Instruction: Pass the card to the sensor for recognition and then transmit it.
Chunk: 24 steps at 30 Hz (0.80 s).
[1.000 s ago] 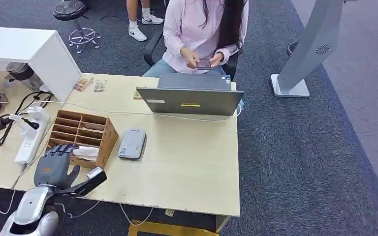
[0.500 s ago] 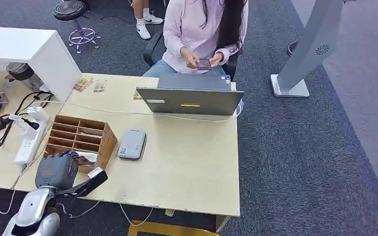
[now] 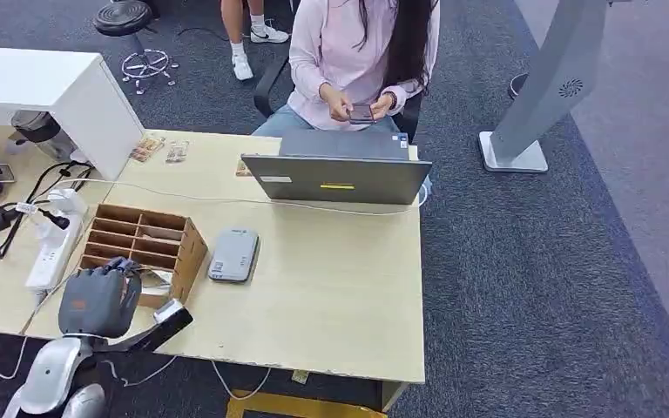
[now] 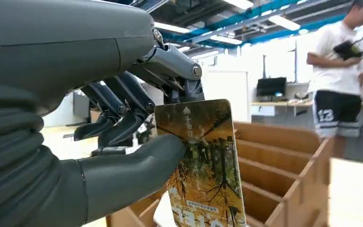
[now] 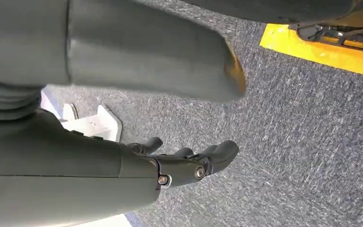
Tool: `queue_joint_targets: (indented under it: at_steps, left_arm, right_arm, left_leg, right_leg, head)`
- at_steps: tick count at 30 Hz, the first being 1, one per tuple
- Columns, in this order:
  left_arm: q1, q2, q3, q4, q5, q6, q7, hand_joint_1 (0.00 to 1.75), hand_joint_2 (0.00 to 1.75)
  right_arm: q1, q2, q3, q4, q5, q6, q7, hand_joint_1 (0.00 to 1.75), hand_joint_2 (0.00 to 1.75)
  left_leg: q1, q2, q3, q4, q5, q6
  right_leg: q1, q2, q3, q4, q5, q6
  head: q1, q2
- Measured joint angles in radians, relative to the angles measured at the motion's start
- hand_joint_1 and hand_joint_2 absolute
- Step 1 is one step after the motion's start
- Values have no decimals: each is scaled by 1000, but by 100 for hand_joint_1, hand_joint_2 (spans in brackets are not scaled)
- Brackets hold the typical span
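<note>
Card (image 4: 201,165) was what you had to mind here: thin, light and stiff by the look of it, glossy-faced, so I judged it apt to slide or swivel in a loose pinch; your left hand (image 3: 97,301) had it clamped near one upper corner between the thick thumb and the dark fingers (image 4: 123,118), just above the wooden sorter box (image 3: 144,245) at the near left of the worktop (image 3: 331,287); I'd have taken it further in from the edge, leaving the printed face free for the grey sensor (image 3: 233,254) lying just beside the box; the card's lower end was cut off in the wrist view; from the head view the hand hid it almost wholly; your right hand (image 5: 179,163) hung over the carpet holding nothing, fingers loosely extended.
</note>
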<state>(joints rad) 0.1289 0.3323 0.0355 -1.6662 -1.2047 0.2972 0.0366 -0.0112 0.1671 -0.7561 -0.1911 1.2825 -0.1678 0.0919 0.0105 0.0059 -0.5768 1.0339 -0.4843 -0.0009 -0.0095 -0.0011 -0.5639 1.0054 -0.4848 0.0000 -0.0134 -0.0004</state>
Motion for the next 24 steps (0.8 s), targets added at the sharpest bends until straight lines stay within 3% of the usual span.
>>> queue_joint_targets:
  at_steps: [12,19,24]
  left_arm:
    - [33,3,-36,-134,-6,61,-30,175,175]
    - [-95,6,-65,-118,3,61,-31,175,175]
    - [-199,10,-82,-54,-4,61,-29,175,175]
  right_arm:
    - [0,5,-14,0,8,-1,1,0,0]
    - [-5,5,-14,0,31,4,-3,0,0]
    - [-6,5,-14,0,48,12,1,0,0]
  left_leg:
    - [0,0,0,0,0,0]
    - [0,0,0,0,0,0]
    - [0,0,1,0,1,0]
  right_leg:
    - [0,0,0,0,0,0]
    - [0,-1,0,0,1,0]
    - [0,-1,0,0,1,0]
  head:
    - [0,0]
    - [0,0]
    - [0,0]
